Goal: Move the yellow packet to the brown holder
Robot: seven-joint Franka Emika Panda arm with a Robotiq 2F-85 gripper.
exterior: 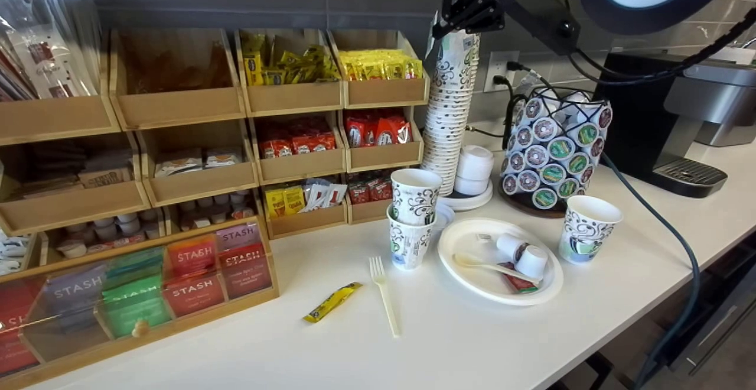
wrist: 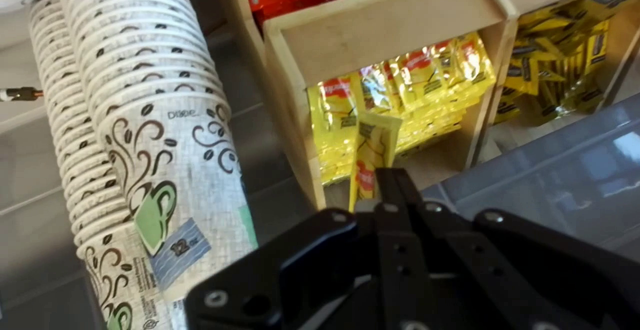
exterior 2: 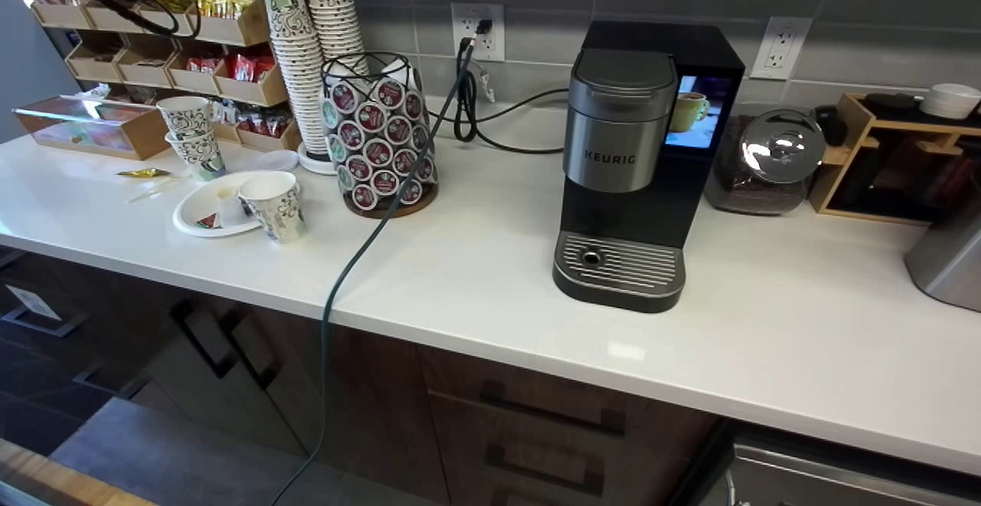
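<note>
Tool (wrist: 393, 182) tight on a slim, red-marked yellow packet (wrist: 374, 145).

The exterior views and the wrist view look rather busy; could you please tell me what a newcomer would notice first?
Most likely the large brown holder, whose tiers fill much of the left of an exterior view. The black-and-silver coffee maker also stands out, right of centre in an exterior view. In the wrist view, the bright yellow packet held in the claw shows near the middle.
</note>
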